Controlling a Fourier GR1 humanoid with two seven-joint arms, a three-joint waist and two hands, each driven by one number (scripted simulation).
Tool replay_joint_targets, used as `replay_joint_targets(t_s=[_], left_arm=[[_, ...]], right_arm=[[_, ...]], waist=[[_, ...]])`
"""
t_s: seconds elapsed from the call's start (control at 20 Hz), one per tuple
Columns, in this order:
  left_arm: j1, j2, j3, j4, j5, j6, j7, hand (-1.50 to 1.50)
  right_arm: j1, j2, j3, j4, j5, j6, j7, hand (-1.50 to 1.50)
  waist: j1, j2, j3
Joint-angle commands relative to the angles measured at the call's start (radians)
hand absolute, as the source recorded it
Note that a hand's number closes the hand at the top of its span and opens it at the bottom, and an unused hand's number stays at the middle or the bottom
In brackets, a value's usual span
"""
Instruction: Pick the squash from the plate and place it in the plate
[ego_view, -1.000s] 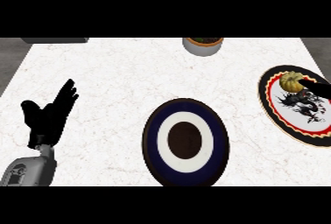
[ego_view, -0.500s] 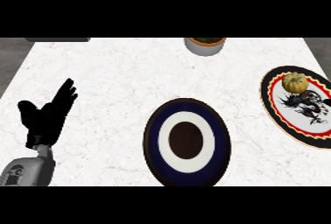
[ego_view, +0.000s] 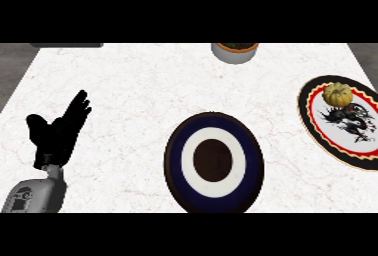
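Squash (ego_view: 338, 93) sits on the upper part of the red-rimmed plate (ego_view: 313, 120) at the right edge, well apart from the blue ringed plate (ego_view: 177, 170) at centre. Left hand (ego_view: 57, 135) rests at the left, fingers straight and up, holding nothing; no right hand shows. Judging from this, a good grasp would close around the squash's sides from above and lift clear of the rim.
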Motion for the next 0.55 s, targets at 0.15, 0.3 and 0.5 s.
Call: replay_joint_targets(t_s=[0.15, 0.3, 0.5], left_arm=[[0.035, -0.048, -0.029, -0.052, -0.033, 0.024, 0.004, 0.00], [-0.004, -0.039, -0.004, 0.035, -0.026, 0.009, -0.040, 0.00], [-0.003, -0.013, 0.022, -0.010, 0.003, -0.029, -0.001, 0.00]], right_arm=[[-0.035, -0.139, -0.018, 0.170, -0.036, 0.040, -0.026, -1.50], [0.034, -0.152, -0.034, 0.260, -0.018, 0.056, -0.152, -1.50], [0.094, -0.112, -0.015, 0.195, -0.035, 0.049, -0.143, -1.50]], waist=[[0.005, 0.001, 0.000], [0.002, 0.002, 0.000], [0.001, 0.000, 0.000]])
